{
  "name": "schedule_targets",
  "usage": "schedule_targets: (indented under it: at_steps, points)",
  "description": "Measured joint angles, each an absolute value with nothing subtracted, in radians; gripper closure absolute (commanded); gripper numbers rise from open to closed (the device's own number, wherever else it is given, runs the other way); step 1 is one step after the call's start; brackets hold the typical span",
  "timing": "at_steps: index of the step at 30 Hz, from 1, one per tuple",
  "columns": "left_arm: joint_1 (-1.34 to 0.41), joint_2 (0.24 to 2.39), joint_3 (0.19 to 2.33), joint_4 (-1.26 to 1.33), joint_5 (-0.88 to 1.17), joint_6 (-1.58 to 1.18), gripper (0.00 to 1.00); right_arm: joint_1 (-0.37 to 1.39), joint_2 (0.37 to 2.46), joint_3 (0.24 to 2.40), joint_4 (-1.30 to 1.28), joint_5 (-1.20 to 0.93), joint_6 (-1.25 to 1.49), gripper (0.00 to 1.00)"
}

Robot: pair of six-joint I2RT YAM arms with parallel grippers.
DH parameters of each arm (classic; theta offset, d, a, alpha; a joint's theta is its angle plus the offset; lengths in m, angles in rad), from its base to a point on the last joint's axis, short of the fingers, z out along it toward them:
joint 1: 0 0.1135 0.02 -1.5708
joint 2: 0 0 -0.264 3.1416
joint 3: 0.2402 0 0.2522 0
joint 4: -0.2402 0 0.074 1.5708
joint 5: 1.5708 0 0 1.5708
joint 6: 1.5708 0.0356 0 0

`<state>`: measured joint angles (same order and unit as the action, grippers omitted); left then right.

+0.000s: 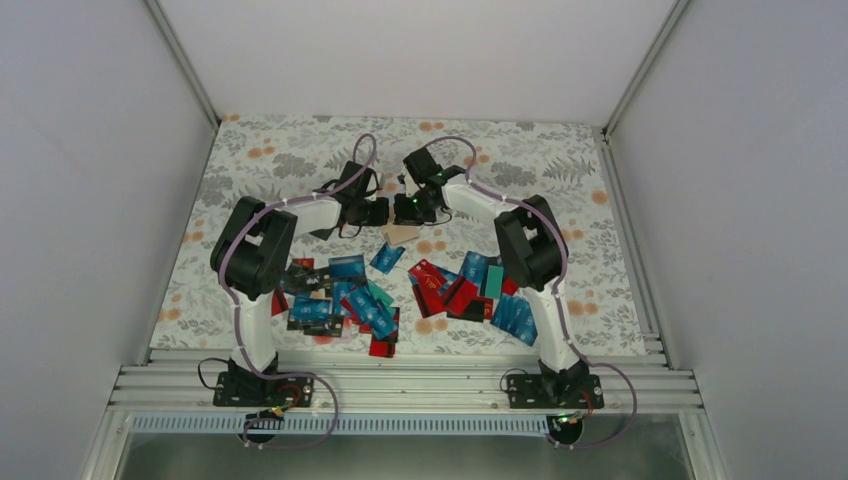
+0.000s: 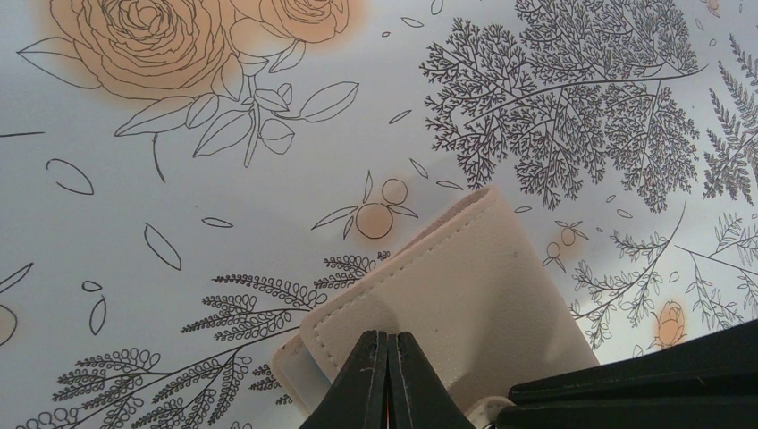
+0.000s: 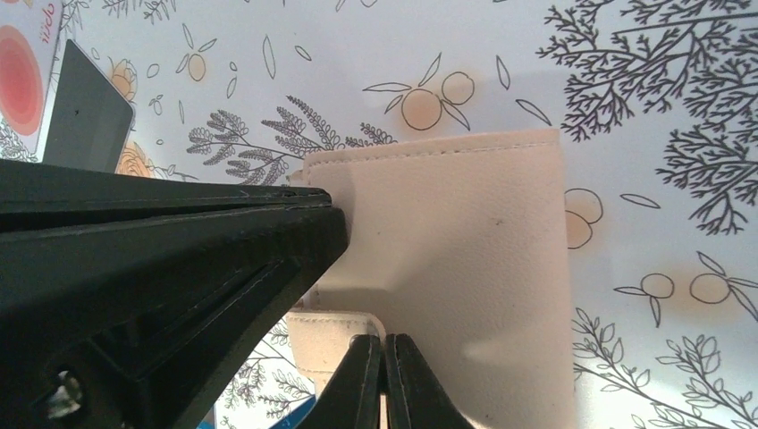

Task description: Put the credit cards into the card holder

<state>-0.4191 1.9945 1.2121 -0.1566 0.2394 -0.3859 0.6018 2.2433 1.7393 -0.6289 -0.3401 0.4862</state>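
Near the middle of the overhead view, the left gripper hangs over the centre of the table, which is covered by a pale cloth printed with orange flowers and grey ferns. Its wrist view shows the two black fingers pressed together with no gap, the tips lying over the near edge of the card holder. I cannot tell whether they catch a layer of it.

The holder lies in the middle of the overhead view, directly below both grippers and just above the cards. It is a small beige pouch, nearly square, with a matt, slightly grained surface and a line of stitches along its edge. A second layer shows from under the upper flap at one corner.

To the right of it stands the right gripper. Its fingers are also closed tightly, with the tips at the lower edge of the holder's flap.

The credit cards lie scattered across the lower half of the overhead view in two loose groups, left and right. Most are blue and some are red, teal or black, and many overlap.
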Motion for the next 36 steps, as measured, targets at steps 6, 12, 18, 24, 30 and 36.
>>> schedule_targets:
  at_steps: [6, 12, 18, 24, 30, 36]
  points:
    - [-0.419, 1.995, 1.212, -0.156, 0.239, -0.385, 0.98, 0.602, 2.251, 1.744, -0.63, -0.339, 0.487, 0.96]
    - [-0.419, 1.995, 1.211, -0.154, 0.238, -0.385, 0.98, 0.602, 2.257, 1.756, -0.648, -0.328, 0.487, 0.96]
    - [-0.419, 1.995, 1.208, -0.149, 0.239, -0.385, 0.98, 0.615, 2.277, 1.797, -0.694, -0.287, 0.488, 0.96]
    - [-0.419, 1.995, 1.2, -0.134, 0.239, -0.385, 0.98, 0.645, 2.325, 1.903, -0.799, -0.19, 0.488, 0.95]
    - [-0.41, 1.994, 1.186, -0.113, 0.252, -0.388, 0.98, 0.656, 2.383, 2.006, -0.892, -0.127, 0.489, 0.96]
    - [-0.4, 1.994, 1.174, -0.094, 0.268, -0.394, 0.98, 0.656, 2.457, 2.151, -1.013, -0.116, 0.487, 0.96]
